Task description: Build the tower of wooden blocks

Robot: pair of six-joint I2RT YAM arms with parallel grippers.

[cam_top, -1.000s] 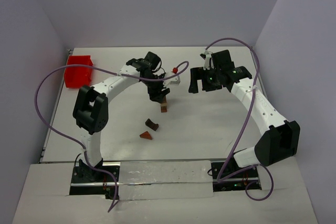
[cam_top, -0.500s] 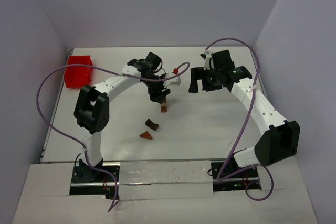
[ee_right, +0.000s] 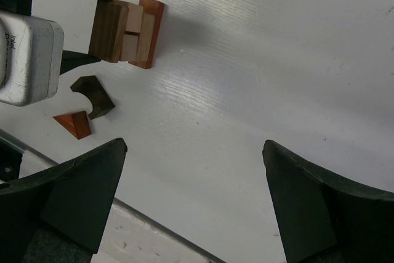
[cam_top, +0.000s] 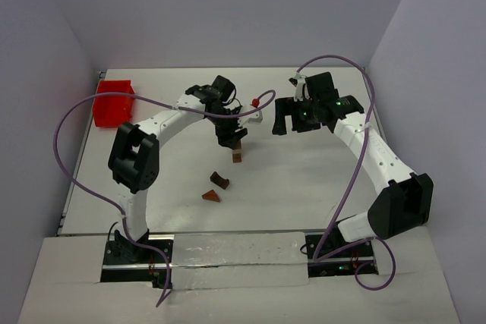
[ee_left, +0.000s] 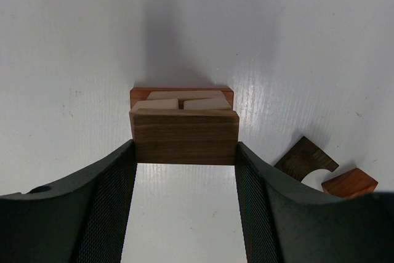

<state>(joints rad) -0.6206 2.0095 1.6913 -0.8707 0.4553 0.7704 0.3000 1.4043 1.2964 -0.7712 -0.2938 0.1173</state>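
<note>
The wood block tower (cam_top: pixel 238 155) stands near the middle of the white table (cam_top: pixel 304 187). At the bottom of the tower is a flat reddish block (ee_left: pixel 181 92), and a long tan block lies on top of it, with two tan blocks (ee_left: pixel 163 103) side by side on that. The left gripper (ee_left: pixel 184 152) is right over the tower. It pinches a dark brown block (ee_left: pixel 184 132) between its two fingers, with one finger pressed on each end. From the wrist camera this block looks like it sits on the tan blocks, but it is hard to tell if they really touch. A dark arch block (cam_top: pixel 219 180) lies flat on the table near the tower, on the side toward the arm bases. A little reddish wedge (cam_top: pixel 211 196) lies just past the arch block, a bit farther from the tower. The right gripper (ee_right: pixel 194 189) hangs above the table off to the right of the tower, well apart from it. Its fingers are spread wide and hold nothing. A red tray (cam_top: pixel 114 102) sits far from the tower, at the back left corner.
</note>
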